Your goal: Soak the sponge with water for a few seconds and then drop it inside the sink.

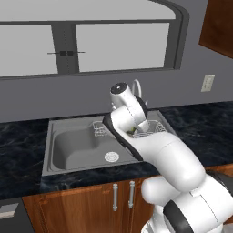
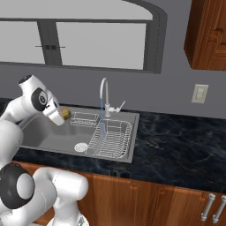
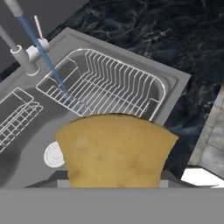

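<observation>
The jaws of the white arm's gripper (image 2: 63, 115) are clamped on the small yellow-orange rectangular sponge (image 3: 116, 151), which hangs in the air over the wide grey stainless-steel sink (image 2: 53, 137), above the basin side near the round drain (image 2: 80, 147). A thin blue stream of water (image 2: 103, 121) runs from the curved white tap (image 2: 105, 95) onto the wire dish rack (image 2: 112, 139) beside it, apart from the sponge. By my reading the pick-up is done and the tap is on, but the soaking under the stream and the drop into the sink remain; the black marbled tabletop (image 2: 176, 141) surrounds the basin.
</observation>
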{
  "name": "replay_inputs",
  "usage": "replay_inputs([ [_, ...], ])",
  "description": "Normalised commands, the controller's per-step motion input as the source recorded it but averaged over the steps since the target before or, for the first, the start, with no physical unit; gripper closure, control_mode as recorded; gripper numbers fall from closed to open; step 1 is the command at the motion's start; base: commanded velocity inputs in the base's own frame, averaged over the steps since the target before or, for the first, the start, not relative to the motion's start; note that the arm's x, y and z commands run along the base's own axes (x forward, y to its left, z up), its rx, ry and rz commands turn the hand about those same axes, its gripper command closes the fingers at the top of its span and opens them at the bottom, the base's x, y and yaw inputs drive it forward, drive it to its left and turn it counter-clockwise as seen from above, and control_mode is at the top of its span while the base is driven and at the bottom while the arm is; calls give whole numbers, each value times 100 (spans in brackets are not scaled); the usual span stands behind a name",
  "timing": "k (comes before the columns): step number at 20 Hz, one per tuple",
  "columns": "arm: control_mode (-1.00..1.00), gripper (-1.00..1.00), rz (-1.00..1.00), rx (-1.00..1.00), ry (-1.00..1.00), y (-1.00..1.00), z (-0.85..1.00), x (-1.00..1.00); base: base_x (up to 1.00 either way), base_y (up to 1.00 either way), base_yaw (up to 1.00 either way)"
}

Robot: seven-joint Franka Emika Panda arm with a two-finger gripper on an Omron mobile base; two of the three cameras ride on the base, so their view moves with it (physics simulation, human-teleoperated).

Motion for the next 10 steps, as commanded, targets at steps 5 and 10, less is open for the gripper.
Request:
replay_inputs([
  [5, -100, 100, -16, -6, 0, -26, 0, 4, 0, 0, 0],
  [10, -100, 100, -12, -6, 3, -24, 0, 18, 0, 0, 0],
])
